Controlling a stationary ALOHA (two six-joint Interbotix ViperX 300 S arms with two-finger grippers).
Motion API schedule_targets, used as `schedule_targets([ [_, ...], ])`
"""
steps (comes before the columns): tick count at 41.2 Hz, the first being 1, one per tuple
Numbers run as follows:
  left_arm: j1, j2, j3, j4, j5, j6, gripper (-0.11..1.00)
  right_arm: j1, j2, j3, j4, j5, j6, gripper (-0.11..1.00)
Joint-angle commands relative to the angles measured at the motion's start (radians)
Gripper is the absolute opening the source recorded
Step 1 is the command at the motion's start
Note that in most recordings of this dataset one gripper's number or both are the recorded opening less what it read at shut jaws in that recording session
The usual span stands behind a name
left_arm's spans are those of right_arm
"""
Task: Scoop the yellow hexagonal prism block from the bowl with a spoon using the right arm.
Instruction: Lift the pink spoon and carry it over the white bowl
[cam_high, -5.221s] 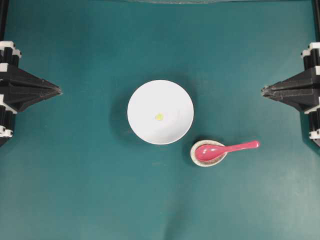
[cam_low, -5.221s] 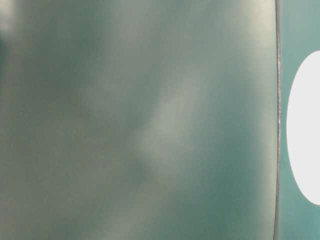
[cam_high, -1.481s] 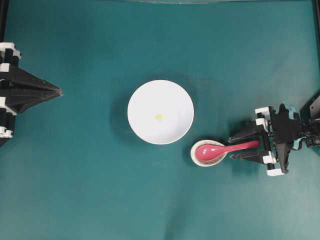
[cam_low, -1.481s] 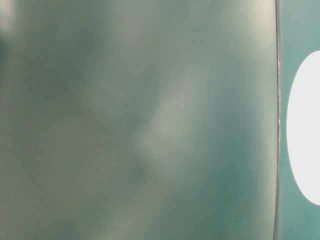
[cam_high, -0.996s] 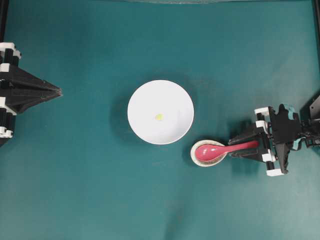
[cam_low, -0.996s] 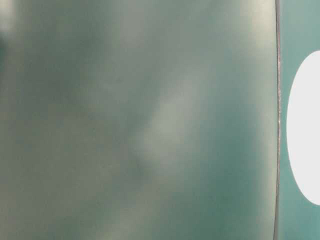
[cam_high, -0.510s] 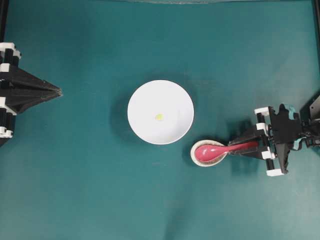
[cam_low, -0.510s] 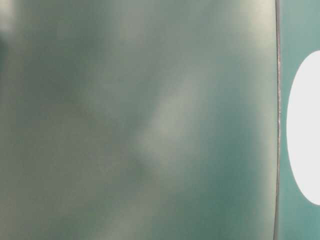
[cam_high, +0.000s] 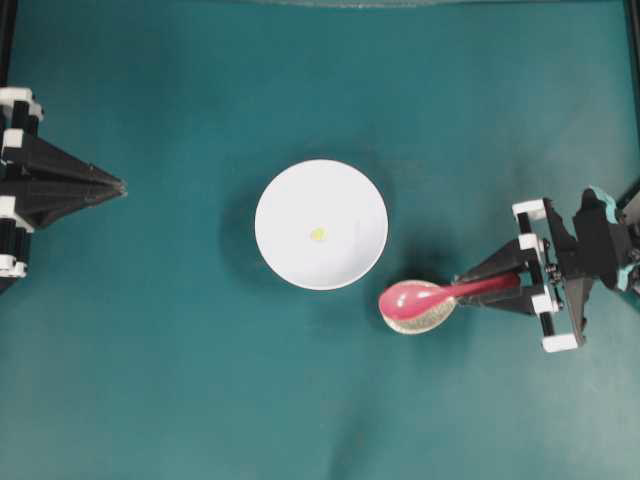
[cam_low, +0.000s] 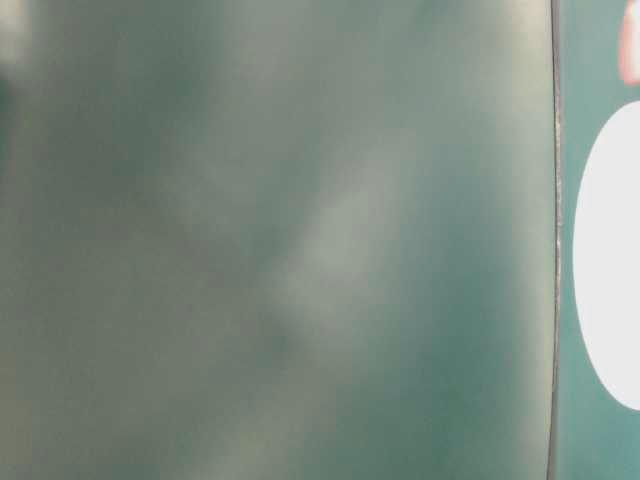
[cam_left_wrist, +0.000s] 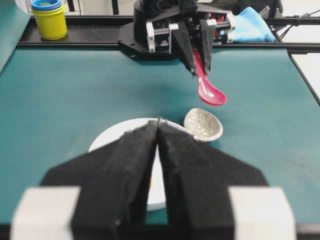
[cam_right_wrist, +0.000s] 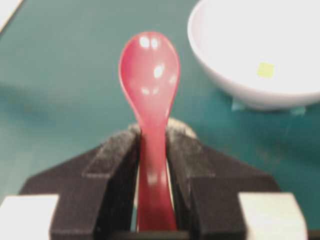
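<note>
Right gripper (cam_high: 487, 288) clamping glossy pink-red spoon (cam_high: 425, 297); keep scoop level while crossing to white bowl (cam_high: 290, 255).

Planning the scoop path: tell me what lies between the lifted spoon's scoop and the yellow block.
Only the bowl's near rim and white inner wall; overhead view shows nothing else between the spoon and yellow block.

Illumination is even and bright from overhead; shadows are soft. The table-level view is almost entirely defocused; the spoon (cam_right_wrist: 150, 85) shows glare.
</note>
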Motion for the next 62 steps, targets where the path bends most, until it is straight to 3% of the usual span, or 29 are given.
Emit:
schedule_targets([
  [1,0.000,0.005,-0.031,0.003,-0.012,0.002,0.09,-0.035,-0.101,-0.067,0.000,0.163,-0.017,0.25],
  [9,0.000,0.005,-0.031,0.003,-0.025,0.002,0.09,-0.132,-0.238,-0.207,0.000,0.525,-0.026,0.25],
  [20,0.000,0.011,-0.029,0.003,-0.029,0.000,0.09,-0.252,-0.242,-0.362,0.003,0.821,-0.002,0.25],
  [29,0.000,0.014,-0.028,0.003,-0.028,-0.008,0.09,-0.311,-0.181,-0.443,0.002,0.904,0.074,0.25],
  [39,0.000,0.015,-0.029,0.003,-0.028,-0.017,0.09,-0.318,-0.109,-0.495,0.002,0.911,0.143,0.25],
  [62,0.000,0.014,-0.029,0.003,-0.025,-0.018,0.09,-0.321,-0.023,-0.584,-0.003,1.040,0.149,0.25],
])
